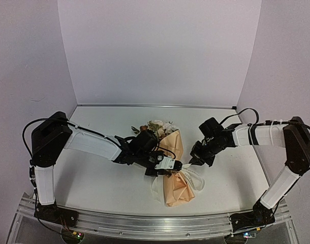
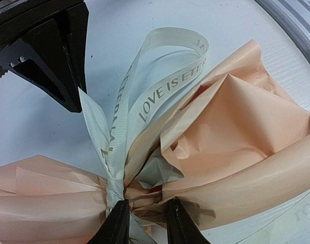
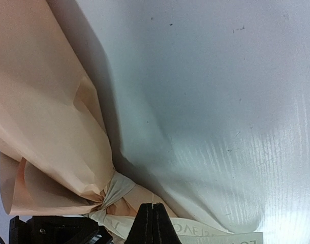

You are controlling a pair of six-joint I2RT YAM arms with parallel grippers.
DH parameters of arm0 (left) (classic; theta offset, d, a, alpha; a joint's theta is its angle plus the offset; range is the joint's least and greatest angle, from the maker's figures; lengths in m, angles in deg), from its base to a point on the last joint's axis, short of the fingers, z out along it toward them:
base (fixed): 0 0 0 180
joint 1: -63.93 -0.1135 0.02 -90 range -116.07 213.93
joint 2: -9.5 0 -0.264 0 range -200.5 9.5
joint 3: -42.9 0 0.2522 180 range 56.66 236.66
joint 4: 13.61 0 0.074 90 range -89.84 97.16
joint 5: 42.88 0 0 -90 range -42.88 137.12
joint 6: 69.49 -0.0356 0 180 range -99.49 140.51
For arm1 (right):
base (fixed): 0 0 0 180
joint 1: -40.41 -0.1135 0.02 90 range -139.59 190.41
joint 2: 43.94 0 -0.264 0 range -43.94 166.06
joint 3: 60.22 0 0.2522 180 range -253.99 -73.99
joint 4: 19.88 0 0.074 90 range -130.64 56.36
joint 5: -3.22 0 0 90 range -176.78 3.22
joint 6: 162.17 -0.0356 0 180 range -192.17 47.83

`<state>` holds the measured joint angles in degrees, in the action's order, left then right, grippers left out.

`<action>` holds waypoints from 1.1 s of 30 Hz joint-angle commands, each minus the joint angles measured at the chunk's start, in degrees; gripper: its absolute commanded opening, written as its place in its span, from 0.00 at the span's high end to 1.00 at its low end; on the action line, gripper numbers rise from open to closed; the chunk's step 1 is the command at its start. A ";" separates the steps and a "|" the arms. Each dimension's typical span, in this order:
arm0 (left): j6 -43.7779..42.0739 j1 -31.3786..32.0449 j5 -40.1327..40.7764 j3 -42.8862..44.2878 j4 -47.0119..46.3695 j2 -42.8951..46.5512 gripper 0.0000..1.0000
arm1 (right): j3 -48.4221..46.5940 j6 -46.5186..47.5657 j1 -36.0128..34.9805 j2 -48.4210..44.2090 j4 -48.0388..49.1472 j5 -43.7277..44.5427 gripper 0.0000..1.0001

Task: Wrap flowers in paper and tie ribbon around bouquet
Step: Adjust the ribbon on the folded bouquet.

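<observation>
The bouquet (image 1: 174,152) lies mid-table, a tan paper (image 2: 236,137) cone with the flowers (image 1: 157,127) at its far end. The cream ribbon (image 2: 165,91), lettered "LOVE IS ETER", is bound round the pinched waist and loops up from it. My left gripper (image 2: 147,221) is shut on that crumpled waist, a finger (image 2: 117,226) on each side. My right gripper (image 3: 152,209) is shut, and a thin edge of ribbon shows between its tips. In the left wrist view a ribbon strand (image 2: 94,122) runs from the right gripper (image 2: 76,104) down to the knot. Stems are hidden.
The white table (image 1: 94,178) is walled at the back and sides. An aluminium rail (image 1: 155,223) runs along the near edge with both arm bases. Loose ribbon tails (image 1: 195,180) lie beside the cone's narrow end.
</observation>
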<state>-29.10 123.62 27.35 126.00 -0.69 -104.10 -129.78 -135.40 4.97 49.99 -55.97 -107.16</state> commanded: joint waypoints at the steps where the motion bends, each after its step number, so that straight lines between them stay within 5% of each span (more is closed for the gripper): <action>1: 0.11 -0.28 -1.86 0.03 3.66 -0.68 0.72 | 0.68 2.33 2.05 -2.65 -2.39 1.64 1.00; 33: 1.64 -0.78 -3.17 -2.29 1.30 0.04 0.73 | 1.04 11.86 15.97 -3.50 -9.38 2.82 1.00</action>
<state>-28.31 123.06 25.50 125.08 -1.43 -104.10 -128.90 -125.85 19.24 48.17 -63.47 -106.59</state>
